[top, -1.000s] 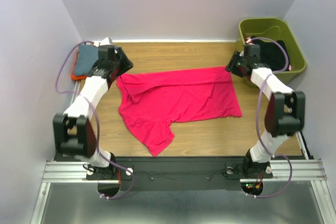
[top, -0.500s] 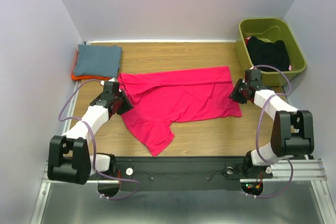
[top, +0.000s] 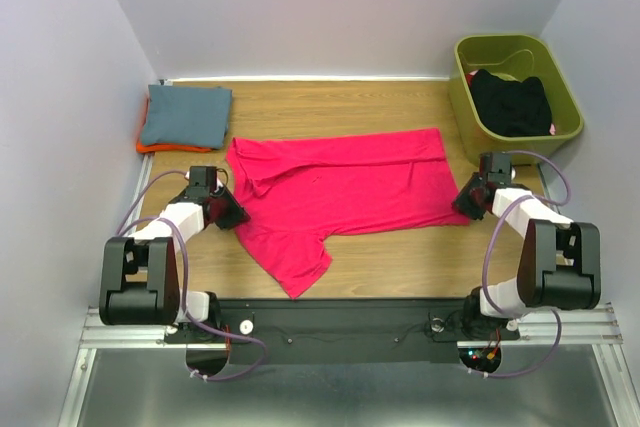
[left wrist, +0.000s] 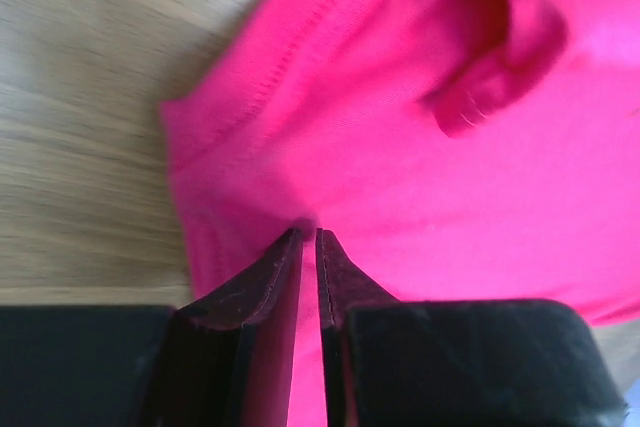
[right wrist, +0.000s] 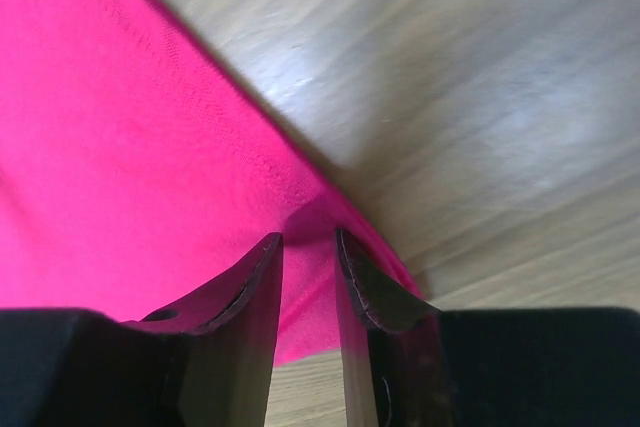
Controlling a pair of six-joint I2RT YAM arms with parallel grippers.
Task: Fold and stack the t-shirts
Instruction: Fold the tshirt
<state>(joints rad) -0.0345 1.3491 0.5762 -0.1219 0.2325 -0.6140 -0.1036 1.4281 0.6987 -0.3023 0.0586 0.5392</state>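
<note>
The magenta-pink t-shirt (top: pixel 340 187) lies spread flat on the wooden table, one sleeve pointing toward the near edge. My left gripper (top: pixel 232 215) is low at its left edge, jaws nearly together on a pinch of pink cloth (left wrist: pixel 450 177), tips (left wrist: pixel 309 234). My right gripper (top: pixel 463 203) is at the shirt's near right corner, jaws narrowly apart with the pink hem (right wrist: pixel 120 147) bunched between them, tips (right wrist: pixel 308 237). A folded blue-grey shirt (top: pixel 185 115) lies on an orange one (top: pixel 150 147) at the far left. A black garment (top: pixel 510 102) lies in the bin.
The olive-green plastic bin (top: pixel 460 97) stands at the far right corner of the table. Walls close in the table on the left, back and right. Bare wood (top: pixel 400 257) shows between the shirt and the near rail.
Both arms have drawn back from the shirt's far corners toward the near side and lowered onto its left edge and near right corner. The shirt has barely shifted.
</note>
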